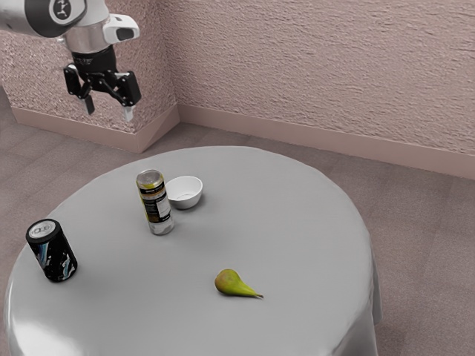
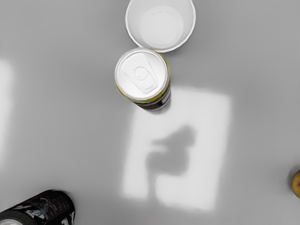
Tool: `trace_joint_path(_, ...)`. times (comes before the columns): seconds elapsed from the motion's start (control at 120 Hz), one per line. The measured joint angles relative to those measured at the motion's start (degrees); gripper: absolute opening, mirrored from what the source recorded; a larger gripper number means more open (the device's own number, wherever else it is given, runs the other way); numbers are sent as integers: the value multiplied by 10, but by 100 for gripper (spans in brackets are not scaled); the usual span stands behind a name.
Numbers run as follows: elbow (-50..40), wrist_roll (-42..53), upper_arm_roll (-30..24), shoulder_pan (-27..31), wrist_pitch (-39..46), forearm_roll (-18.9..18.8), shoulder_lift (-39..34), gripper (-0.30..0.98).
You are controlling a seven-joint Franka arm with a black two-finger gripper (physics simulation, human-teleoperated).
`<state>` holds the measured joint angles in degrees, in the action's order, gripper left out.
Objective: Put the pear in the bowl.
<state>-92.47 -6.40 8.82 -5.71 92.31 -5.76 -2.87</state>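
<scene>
Pear (image 1: pixel 232 284), one, green with a brownish blush: lay on its side on the table (image 1: pixel 289 215), nearer the edge closest to the exterior camera than the far one, its stem pointing to the exterior view's right. Nothing held it.

Bowl (image 1: pixel 188 194), one, white, upright: stood toward the table's far edge, well apart from the pear.

Tall can (image 1: pixel 154 204), one, yellow and black, upright: stood just beside the bowl; whether the two touched I could not tell.

Dark can (image 1: pixel 52 252), one: stood close to the table's edge at the exterior view's left.

Patch of light (image 2: pixel 216 145), one, shadow-marked: fell on the cloth by the foot of the tall can, on the side away from the bowl.

Claw (image 1: pixel 109 109), one, black: hung high over the scene, its two fingers spread, with nothing between them.

Step in hand, by my reading: the approach, at the very start of the job, the pear ungrasped. Next move called for: bringing the claw across to the pear, lining the fingers up on either side of its thick body, and only then lowering. Caution: the rounded flanks could have rolled under an off-centre pinch, and the tall can crowded the later drop.
</scene>
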Motion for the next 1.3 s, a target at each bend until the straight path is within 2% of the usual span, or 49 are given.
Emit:
trace_joint_path(0.275, -16, -8, -16, 11, 0, 1, -19, 69)
trace_joint_path(0.375, -36, -11, -25, -3, 0, -1, -36, 69)
trace_joint_path(0.5, -66, -20, -68, -7, 1, 0, -62, 69)
trace_joint_path(0.733, -192, -68, -112, -17, 63, 24, -76, 69)
trace_joint_path(0.917, -282, -161, -115, -22, 148, 77, -75, 69)
trace_joint_path(1.3, -317, -475, -127, -56, 243, 177, 10, 69)
